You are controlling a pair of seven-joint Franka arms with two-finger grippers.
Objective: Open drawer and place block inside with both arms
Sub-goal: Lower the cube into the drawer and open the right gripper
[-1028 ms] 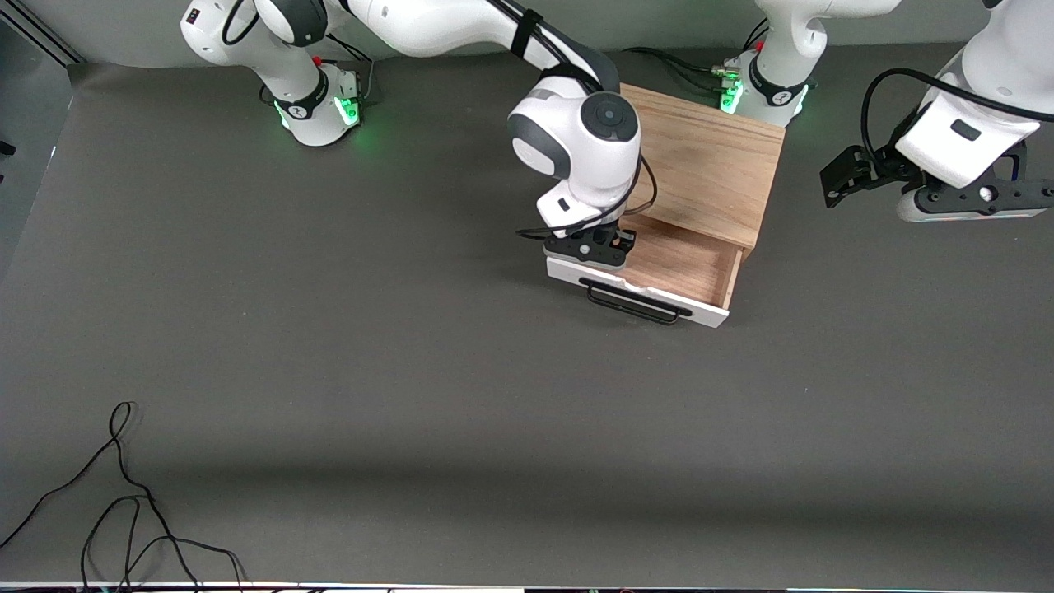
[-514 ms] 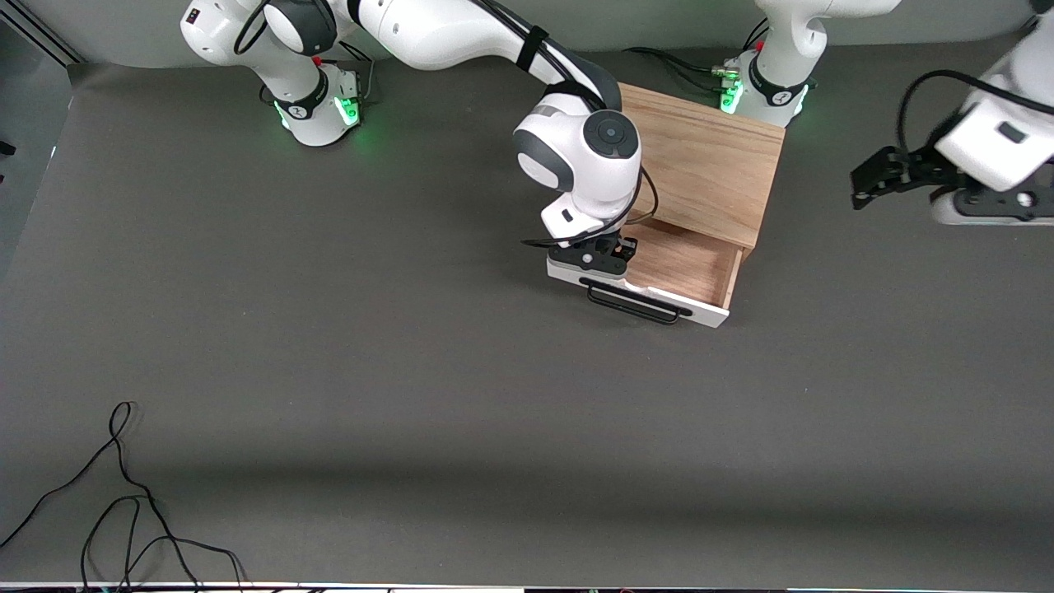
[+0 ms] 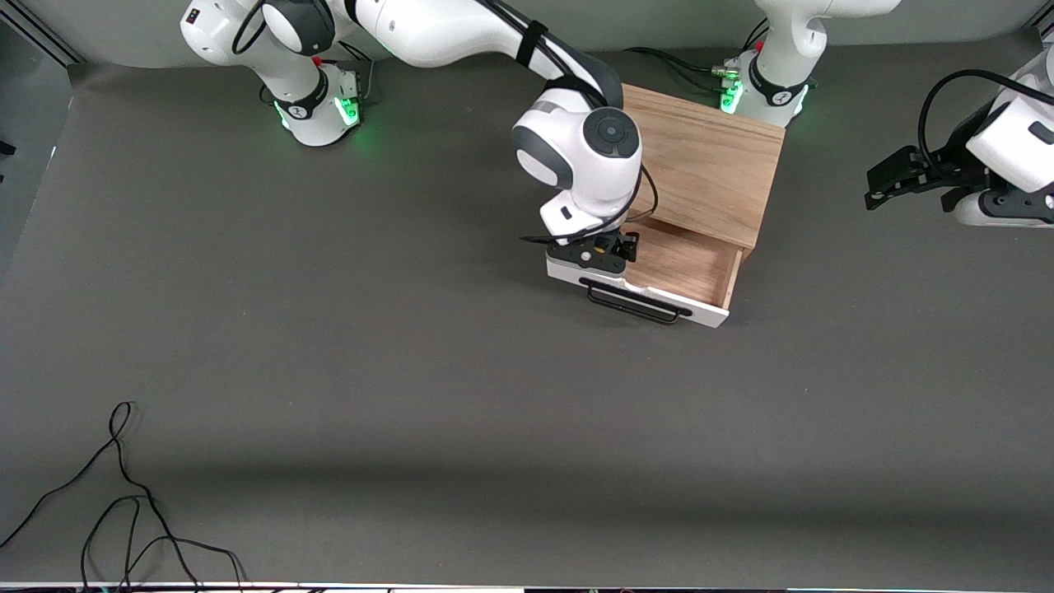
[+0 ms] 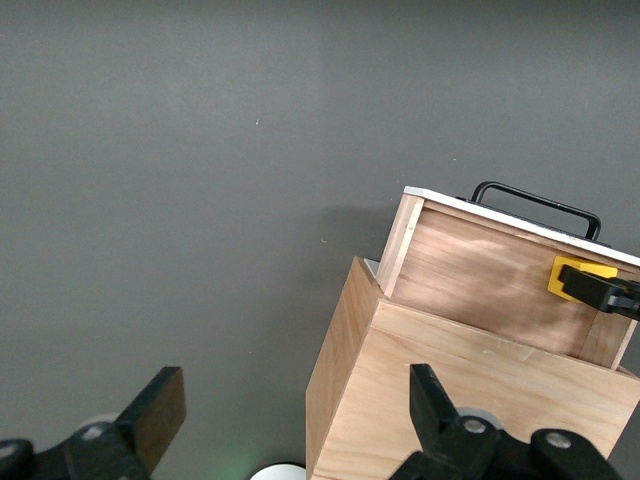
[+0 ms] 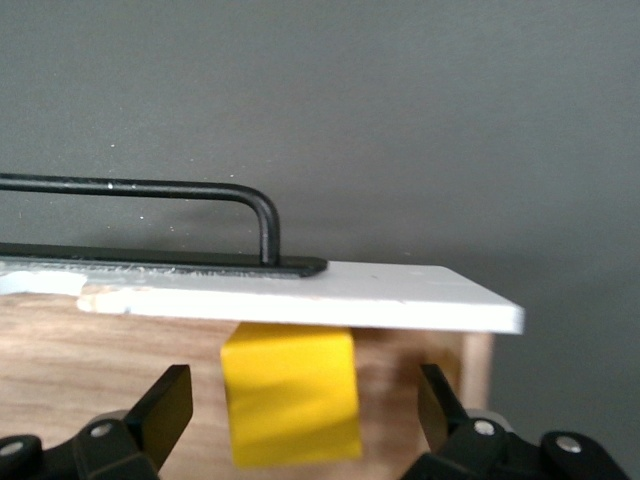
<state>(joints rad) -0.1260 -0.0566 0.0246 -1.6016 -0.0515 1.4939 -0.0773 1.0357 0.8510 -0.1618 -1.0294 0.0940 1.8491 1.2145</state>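
The right pincer (image 3: 613,249) reaches down into the open drawer (image 3: 687,268), fingers spread and released around the yellow block (image 5: 290,392) lying just inside the white front panel. The left pincer (image 3: 893,177) hangs released over bare desk (image 3: 329,371), waiting beside the cabinet (image 3: 708,165).

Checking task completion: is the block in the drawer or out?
In. The yellow block lies inside the open drawer, between the right gripper's open jaws.

The right tool (image 5: 300,415) has its fingers (image 5: 165,410) spread wide on either side of the yellow block (image 5: 290,392) (not touching it), which sits inside the drawer (image 5: 300,298) against its white front, under the black handle (image 5: 150,190), grey desk (image 5: 400,100) past it.
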